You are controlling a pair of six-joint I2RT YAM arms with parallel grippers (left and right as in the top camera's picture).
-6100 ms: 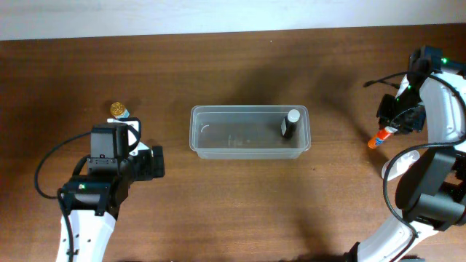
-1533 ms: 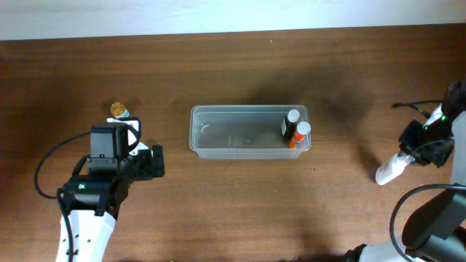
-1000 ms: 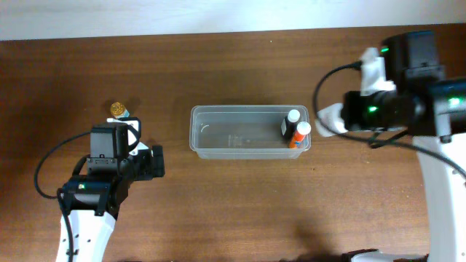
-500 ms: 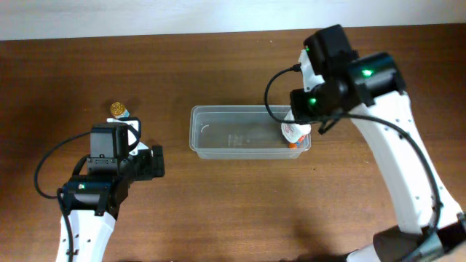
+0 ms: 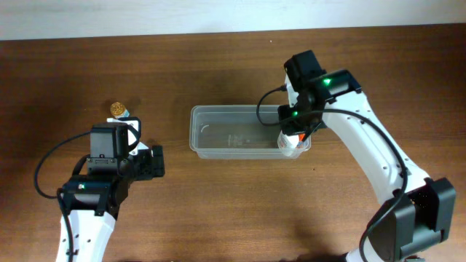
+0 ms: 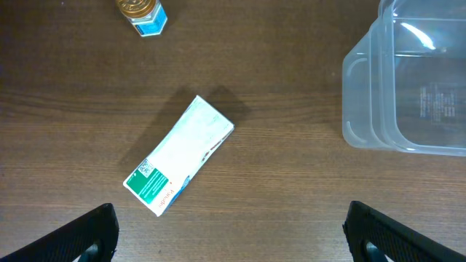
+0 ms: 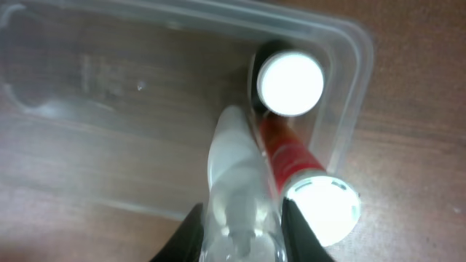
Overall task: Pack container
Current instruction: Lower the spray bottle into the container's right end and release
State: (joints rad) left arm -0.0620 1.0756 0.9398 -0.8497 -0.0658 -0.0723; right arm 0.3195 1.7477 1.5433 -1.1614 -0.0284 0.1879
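The container (image 5: 233, 132), a clear plastic tub, lies mid-table; its left end shows in the left wrist view (image 6: 364, 102). At its right end stand a black bottle with a white cap (image 7: 291, 81) and a red bottle with a white cap (image 7: 319, 207). My right gripper (image 5: 291, 137) is shut on a translucent white bottle (image 7: 237, 175), holding it inside the tub next to those two; the right wrist view shows the fingers (image 7: 239, 236) on it. My left gripper (image 6: 233, 233) is open and empty over bare table left of the tub.
A white and green box (image 6: 180, 155) lies on the table ahead of the left gripper. A small blue bottle with a gold cap (image 5: 119, 110) stands at the far left and shows in the left wrist view (image 6: 142, 11). The table's back edge meets a white wall.
My right arm picked up the white bottle at the table's right side and carried it left into the container's right end. The left arm has not moved.
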